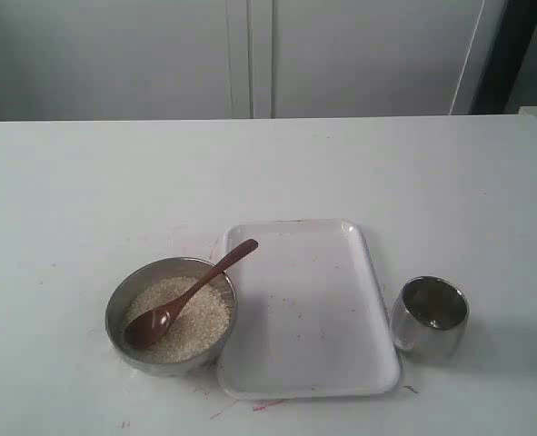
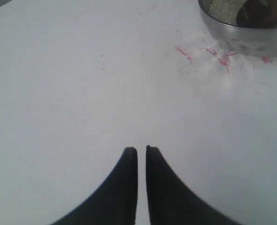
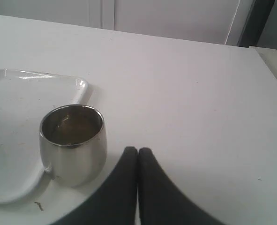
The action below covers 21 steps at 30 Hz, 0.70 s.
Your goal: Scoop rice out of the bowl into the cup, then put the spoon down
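Observation:
The grey metal bowl (image 1: 170, 314) sits at the front left of the table, filled with off-white rice (image 1: 191, 318). The dark wooden spoon (image 1: 191, 295) lies in it, scoop end in the rice, handle leaning over the rim toward the tray. The shiny steel cup (image 1: 429, 316) stands right of the tray. Neither gripper shows in the exterior view. In the left wrist view my left gripper (image 2: 141, 149) is slightly open and holds nothing, well short of the bowl (image 2: 243, 33). My right gripper (image 3: 138, 150) is shut with nothing in it, just beside the cup (image 3: 73, 143).
A white rectangular tray (image 1: 309, 309) lies between bowl and cup, with nothing on it. Red scribble marks (image 2: 208, 54) stain the table by the bowl. A white wall (image 1: 250, 54) rises behind the table's far edge.

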Each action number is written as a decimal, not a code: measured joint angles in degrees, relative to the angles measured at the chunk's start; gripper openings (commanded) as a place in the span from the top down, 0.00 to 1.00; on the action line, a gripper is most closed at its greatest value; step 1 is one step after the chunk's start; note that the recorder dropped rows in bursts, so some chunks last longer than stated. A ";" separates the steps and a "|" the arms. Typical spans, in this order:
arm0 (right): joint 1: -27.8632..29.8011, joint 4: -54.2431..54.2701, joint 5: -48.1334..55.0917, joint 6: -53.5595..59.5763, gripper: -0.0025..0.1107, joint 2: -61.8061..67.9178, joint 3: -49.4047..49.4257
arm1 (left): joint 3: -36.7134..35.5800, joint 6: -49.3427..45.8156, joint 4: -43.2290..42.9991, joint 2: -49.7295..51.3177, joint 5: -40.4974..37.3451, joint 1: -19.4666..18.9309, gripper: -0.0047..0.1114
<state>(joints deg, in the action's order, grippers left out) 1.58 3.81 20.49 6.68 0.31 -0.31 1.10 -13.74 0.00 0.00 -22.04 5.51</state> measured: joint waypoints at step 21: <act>0.00 -0.59 0.00 0.56 0.98 0.00 0.00 | 0.00 0.00 0.00 0.00 0.00 0.00 0.84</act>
<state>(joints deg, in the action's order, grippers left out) 1.58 3.23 20.49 7.24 0.31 -0.31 1.10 -13.74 0.00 0.00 -22.04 5.51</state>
